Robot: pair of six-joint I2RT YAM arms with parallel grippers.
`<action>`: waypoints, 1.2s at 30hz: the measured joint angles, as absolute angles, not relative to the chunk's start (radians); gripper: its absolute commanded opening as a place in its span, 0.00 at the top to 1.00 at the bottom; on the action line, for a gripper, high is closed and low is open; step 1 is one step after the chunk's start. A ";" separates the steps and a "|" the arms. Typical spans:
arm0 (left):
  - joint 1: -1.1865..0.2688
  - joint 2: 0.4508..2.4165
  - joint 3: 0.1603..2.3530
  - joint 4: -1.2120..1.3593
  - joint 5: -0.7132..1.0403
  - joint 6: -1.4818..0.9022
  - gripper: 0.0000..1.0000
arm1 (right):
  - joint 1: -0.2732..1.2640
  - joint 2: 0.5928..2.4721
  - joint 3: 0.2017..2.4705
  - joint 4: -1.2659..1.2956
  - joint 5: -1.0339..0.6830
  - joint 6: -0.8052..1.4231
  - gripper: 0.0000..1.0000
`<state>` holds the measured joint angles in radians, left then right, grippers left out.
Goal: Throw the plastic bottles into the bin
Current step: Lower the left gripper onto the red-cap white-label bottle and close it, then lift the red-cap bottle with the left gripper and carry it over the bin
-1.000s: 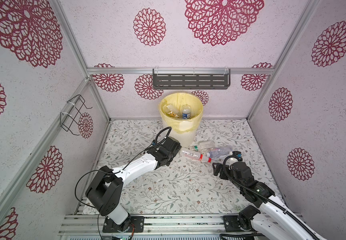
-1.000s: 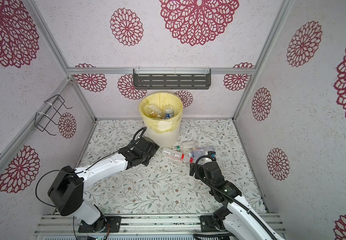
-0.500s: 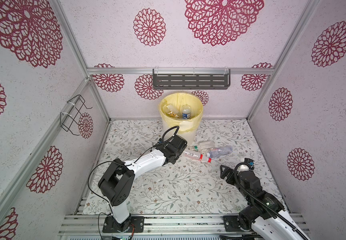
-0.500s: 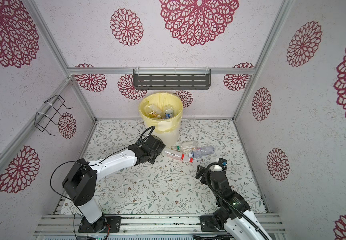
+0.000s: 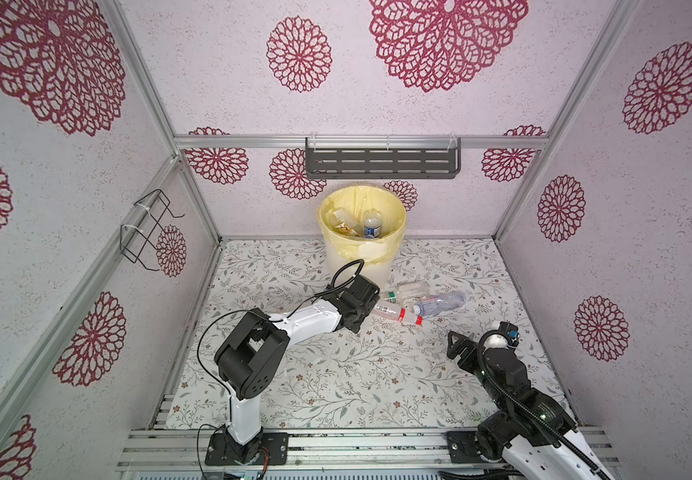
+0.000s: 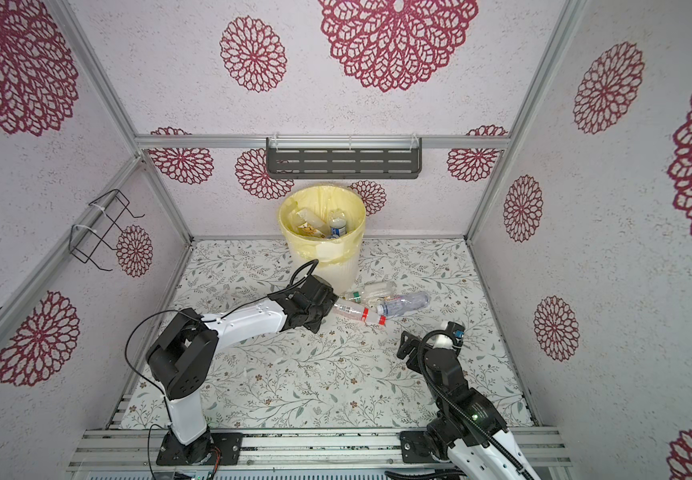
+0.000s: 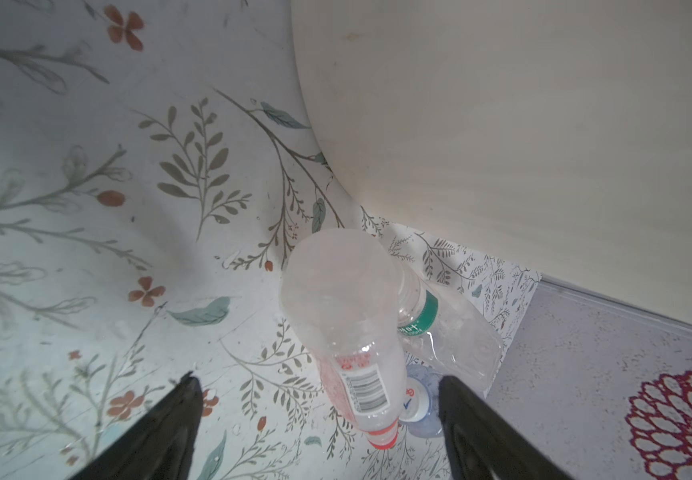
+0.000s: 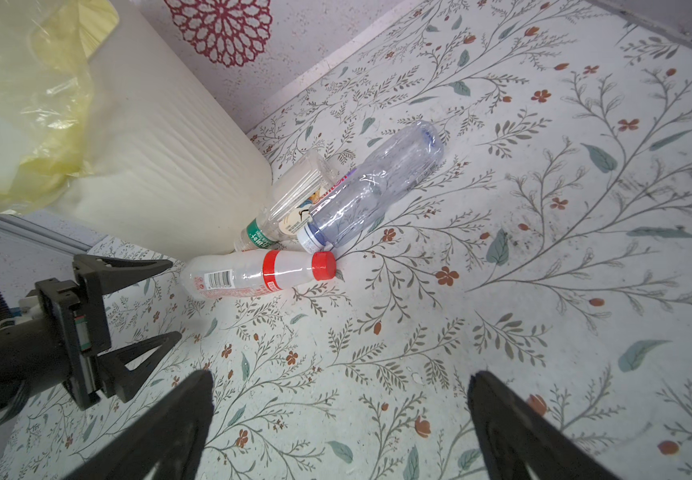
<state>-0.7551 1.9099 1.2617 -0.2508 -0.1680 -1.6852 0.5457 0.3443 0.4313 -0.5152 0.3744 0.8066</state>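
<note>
Plastic bottles (image 5: 403,290) not yet thrown away are three. You find them lying together on the flowered floor (image 5: 336,374), at about 5 o'clock from the foot of the bin (image 5: 379,272) in both top views. The bin itself stands at 12 o'clock of the floor, against the back wall, and at least two bottles inside it (image 5: 371,226) show in its opening, which is lined with a yellow bag (image 5: 336,245). The red-capped bottle (image 8: 259,276) lies at 6 o'clock of the heap, with its cap toward 4 o'clock. The green-banded bottle (image 8: 277,216) is just beside the bin wall, and the bluish bottle (image 8: 377,187) touches it, cap toward 8 o'clock. Your left gripper (image 8: 173,298) is at the 9 o'clock side of the red-capped bottle. Its fingers (image 8: 128,266) are spread apart at the bottle's bottom end, and in the right wrist view you see a small gap between them and the plastic. Your right gripper (image 8: 341,374) hangs at 5 o'clock from the heap, well apart from it, with its fingers (image 8: 178,419) wide apart and nothing between them.
</note>
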 measured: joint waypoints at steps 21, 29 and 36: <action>-0.759 2.047 1.312 -0.152 -0.147 -1.703 0.11 | 0.546 0.322 0.394 -0.537 0.375 0.815 0.01; -0.759 2.073 1.332 -0.109 -0.150 -1.715 0.12 | 0.546 0.330 0.394 -0.537 0.374 0.815 0.01; -0.754 2.091 1.332 -0.059 -0.164 -1.721 0.18 | 0.546 0.339 0.392 -0.536 0.374 0.815 0.01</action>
